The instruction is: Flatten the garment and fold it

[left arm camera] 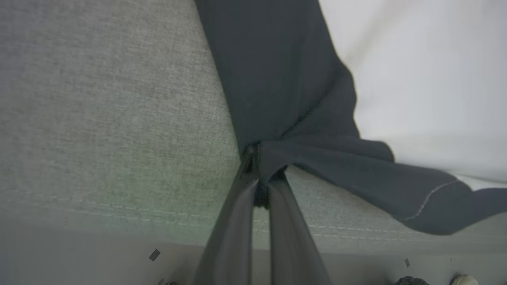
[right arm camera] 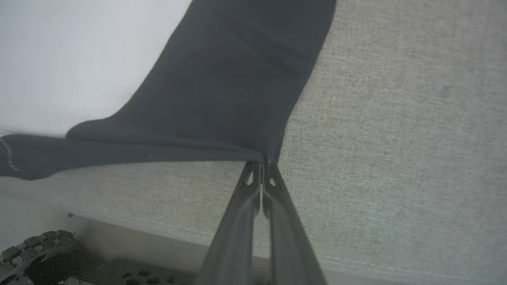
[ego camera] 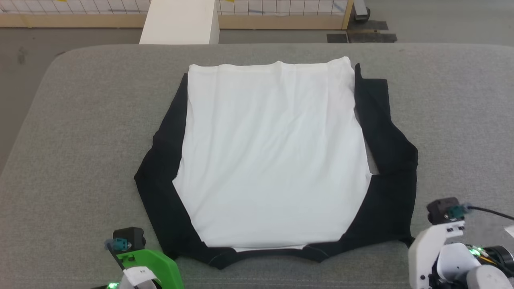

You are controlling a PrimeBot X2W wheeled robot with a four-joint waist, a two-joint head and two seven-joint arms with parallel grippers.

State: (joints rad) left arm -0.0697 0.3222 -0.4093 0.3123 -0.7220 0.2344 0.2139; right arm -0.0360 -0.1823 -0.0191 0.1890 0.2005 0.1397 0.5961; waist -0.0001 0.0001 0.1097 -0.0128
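Grey woven cushion (ego camera: pixel 80 140) under everything, and the shirt (ego camera: pixel 273 160) is spread flat on it, starting between my two grippers and reaching away ahead of them. It has a white body in the middle and a black sleeve down each side.

Left gripper (left arm camera: pixel 259 166) first: the fingers are pressed together with dark cloth bunched between them, so it's pinching the near corner of the left sleeve (left arm camera: pixel 277 79). From that pinch the sleeve runs straight ahead of the fingertips. A black edge with a pale stitch line trails off to the gripper's right, and I can't tell whether it's lifted off the cushion. White cloth sits further out, ahead and to the right of the fingers.

Right gripper (right arm camera: pixel 262 166) now: its fingers are also closed tight, and the tips meet exactly at the near corner of the right sleeve (right arm camera: pixel 237 79), clamped on it. That sleeve fans out ahead and to the gripper's left. The black near edge stretches leftward from the tips, with the white body beyond it. To the right of the fingers there's bare cushion.

Behind both sets of fingertips, towards me, I see the cushion's stitched seam (right arm camera: pixel 356 261) and then its front edge. Far ahead of both grippers, past the cushion's back edge, stands a white box (ego camera: pixel 180 22) on the floor (ego camera: pixel 441 20).
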